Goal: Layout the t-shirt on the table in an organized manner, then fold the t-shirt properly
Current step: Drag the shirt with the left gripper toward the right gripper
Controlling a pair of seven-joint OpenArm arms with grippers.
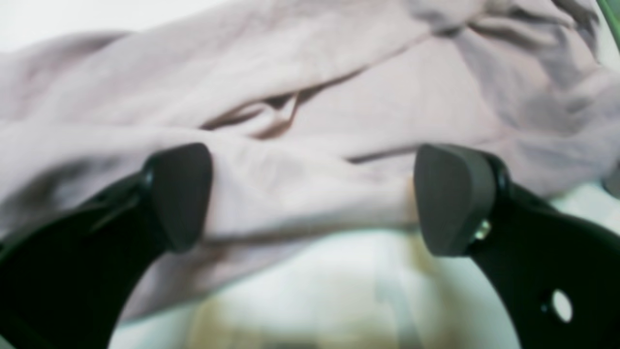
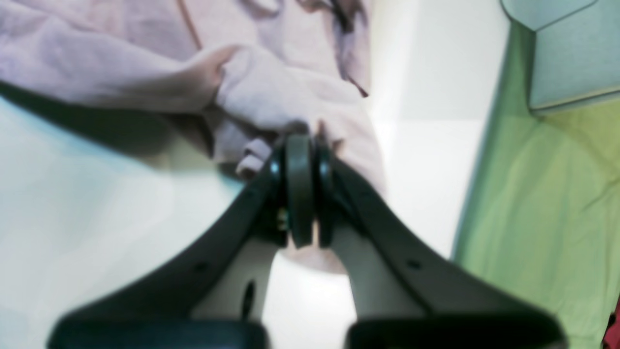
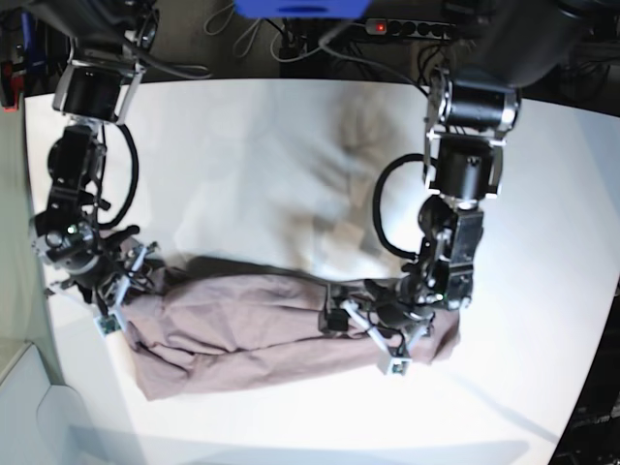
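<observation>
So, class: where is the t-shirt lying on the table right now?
In the base view the t-shirt lies bunched along the table's near edge, stretched between the right gripper and the left gripper.

Dusty mauve-pink cotton t-shirt (image 3: 252,325) lies stretched sideways across near part of smooth white tabletop (image 3: 242,155). Right black gripper (image 3: 114,295) at shirt's base-view left end, left black gripper (image 3: 373,334) over its opposite end. Black power strip (image 3: 412,26) behind table's far edge

t-shirt (image 3: 242,325): plain dusty mauve-pink | table (image 3: 242,145): matte white | tools: black
</observation>
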